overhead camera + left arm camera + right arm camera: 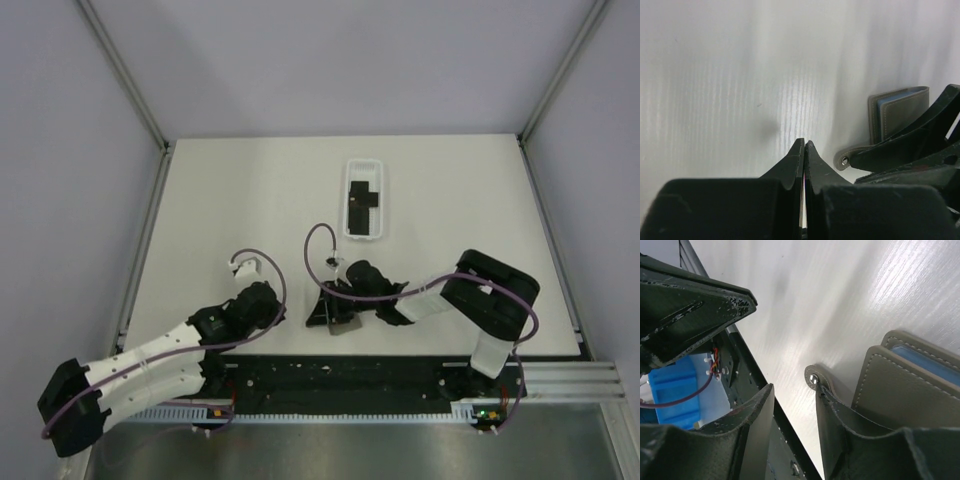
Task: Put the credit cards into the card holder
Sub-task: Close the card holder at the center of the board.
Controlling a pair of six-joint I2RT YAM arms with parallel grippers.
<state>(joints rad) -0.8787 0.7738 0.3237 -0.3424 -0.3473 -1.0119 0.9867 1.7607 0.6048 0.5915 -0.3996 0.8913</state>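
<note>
1. White, faintly ribbed table [220, 200] inside a booth of plain grey walls [300, 60] with aluminium frame posts [125, 80] at the corners. A black rail [350, 375] runs along the near edge.
2. The card holder [900, 115] lies flat on the table near the front edge, about midway between the two arms. It is grey and stitched, with a pale blue strip showing along its far edge.
3. In the left wrist view its short side runs across the picture, rising slightly to the right. From above, too much of it is covered to tell its axis.
4. Its snap strap [813, 379] sticks out flat on the table towards the left arm, metal stud up.
5. The right gripper [794, 395] is over the holder with its jaws parted and bare table visible between them. The strap end sits just inside the finger on the right of the wrist view. Nothing is pinched.
6. The right arm [480, 300] is folded at the elbow, its forearm reaching left and low across the front of the table.
7. The left gripper [804, 142] is just left of the holder, its fingers pressed together on nothing and its tips close to the table.
8. The left arm [150, 360] stretches up and right from its base.
9. The credit cards [360, 205] lie well apart from the holder, black and overlapping, in a white tray [384, 200]. The tray's long axis points away from the arms.
</note>
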